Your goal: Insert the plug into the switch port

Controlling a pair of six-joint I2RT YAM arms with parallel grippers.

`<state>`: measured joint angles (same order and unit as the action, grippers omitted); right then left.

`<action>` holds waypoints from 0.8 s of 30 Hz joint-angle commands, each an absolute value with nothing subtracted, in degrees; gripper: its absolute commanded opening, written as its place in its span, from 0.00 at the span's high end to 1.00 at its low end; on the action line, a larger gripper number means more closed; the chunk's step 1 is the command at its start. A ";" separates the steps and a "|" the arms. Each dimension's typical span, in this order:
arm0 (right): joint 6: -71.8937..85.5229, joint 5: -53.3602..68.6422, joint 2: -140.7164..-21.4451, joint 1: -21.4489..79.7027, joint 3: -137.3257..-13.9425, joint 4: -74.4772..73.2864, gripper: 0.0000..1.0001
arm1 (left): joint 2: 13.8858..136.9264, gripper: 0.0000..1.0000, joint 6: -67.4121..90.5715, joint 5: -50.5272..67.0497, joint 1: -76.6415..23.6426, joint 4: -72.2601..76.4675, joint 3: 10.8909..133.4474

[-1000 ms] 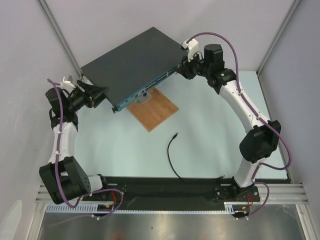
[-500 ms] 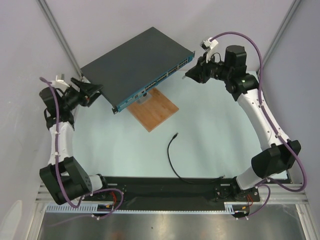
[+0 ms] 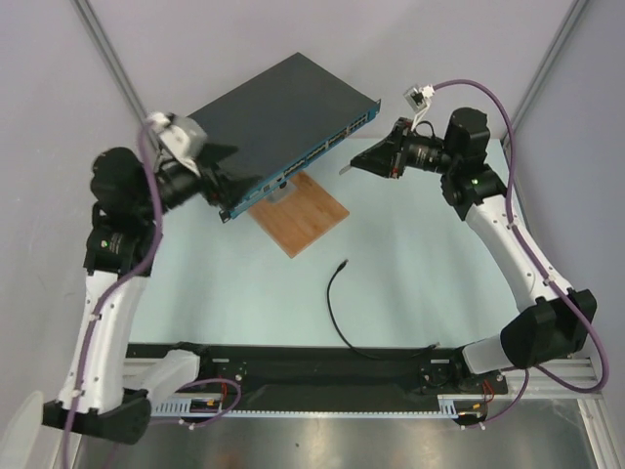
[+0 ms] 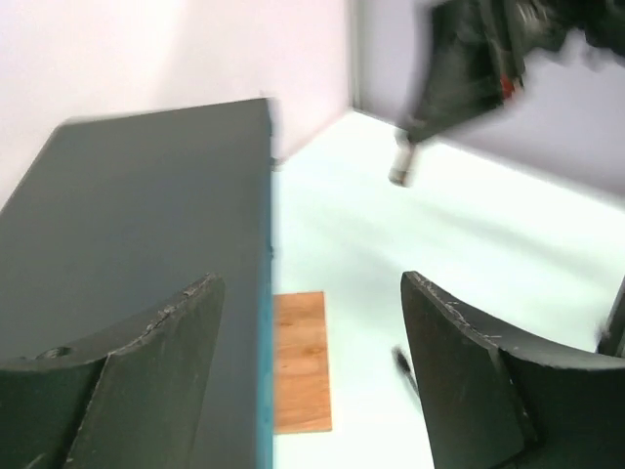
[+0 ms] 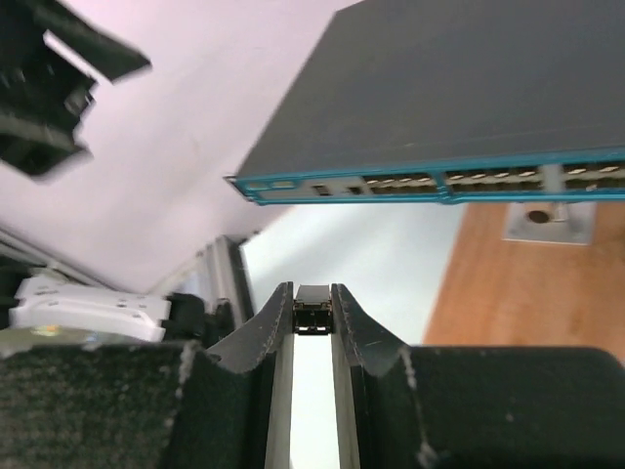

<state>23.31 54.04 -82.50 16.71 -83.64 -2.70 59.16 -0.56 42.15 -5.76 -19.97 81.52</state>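
A thin black cable with a small black tip lies loose on the table, blurred in the left wrist view [image 4: 402, 362]. The switch [image 3: 278, 122] is a flat dark box, and its teal front strip carries the row of ports [image 5: 488, 181]. My left gripper [image 3: 220, 176] hangs open over the switch's left end [image 4: 137, 244], with nothing between the fingers. My right gripper [image 3: 352, 166] is off the switch's right front corner and is shut on the plug, a short grey piece [image 5: 312, 311].
A brown wooden board [image 3: 301, 213] lies under and in front of the switch, with a small metal bracket [image 5: 535, 221] on it. Walls and frame posts close in the back and sides. The arm bases sit on the black rail [image 3: 322, 362] at the near edge.
My left arm has risen and swung right over the switch's left end, and its jaws have opened wider. My right gripper has drawn back from the switch's right corner with the grey piece still held.
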 commanded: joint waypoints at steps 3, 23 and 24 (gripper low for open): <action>35.68 56.60 -76.12 18.71 -77.36 11.86 1.00 | 62.04 0.23 -32.13 16.30 -33.60 -32.87 82.71; 31.82 55.63 -71.28 25.31 -71.10 10.03 1.00 | 69.96 0.53 -42.45 1.41 -53.17 -24.26 81.38; 31.21 55.81 -71.45 25.40 -71.36 9.58 1.00 | 70.22 0.57 -42.36 1.41 -53.17 -23.30 81.30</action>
